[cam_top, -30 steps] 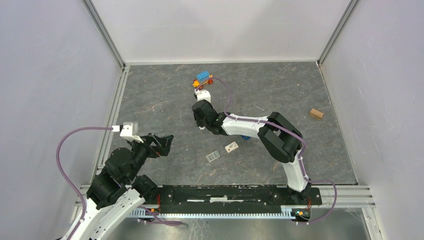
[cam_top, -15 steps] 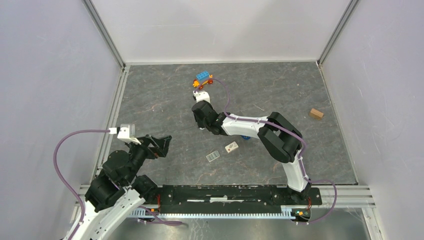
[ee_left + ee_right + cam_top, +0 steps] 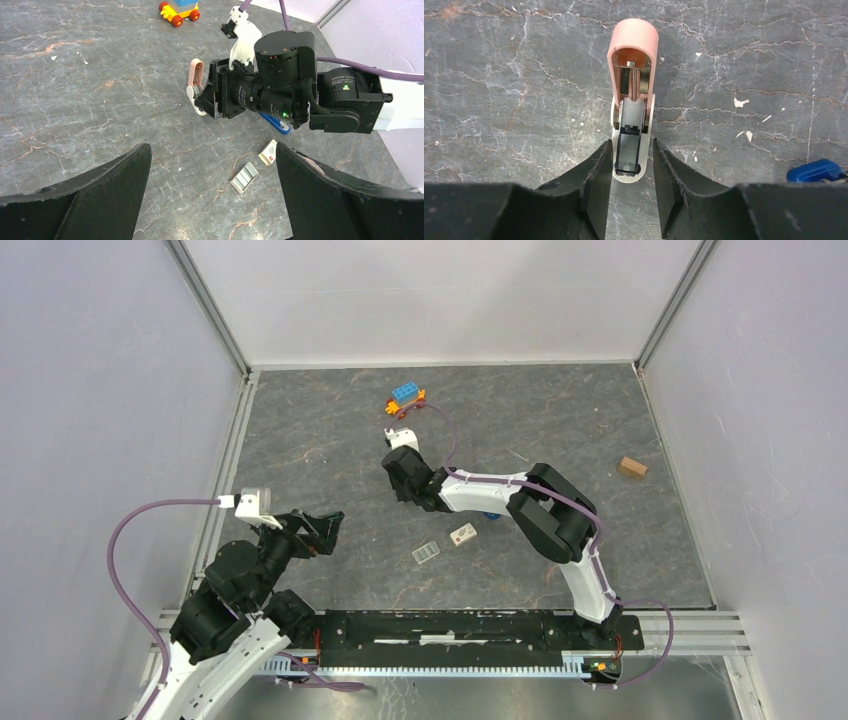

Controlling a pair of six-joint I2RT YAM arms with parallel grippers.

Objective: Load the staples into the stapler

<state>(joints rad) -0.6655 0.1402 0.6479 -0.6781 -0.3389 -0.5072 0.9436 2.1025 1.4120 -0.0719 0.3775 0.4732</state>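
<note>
Overhead, grey marbled table [image 3: 320, 430] between white walls [image 3: 440, 300]; right end effector [image 3: 632, 150] closing around pink stapler [image 3: 633, 37], left end effector [image 3: 211, 150] spread wide.

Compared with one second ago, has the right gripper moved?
Yes. The right gripper, closing on the pink stapler, shifted slightly nearer, away from the toy car.

table [image 3: 330, 440]: grey stone-look top, matt, veined, lightly scuffed. pink stapler [image 3: 633, 45]: smooth plastic shell with slight sheen, white plastic base, black and silver metal rail. toy car [image 3: 178, 10]: glossy coloured plastic. small block [image 3: 631, 467]: bare tan wood.
</note>
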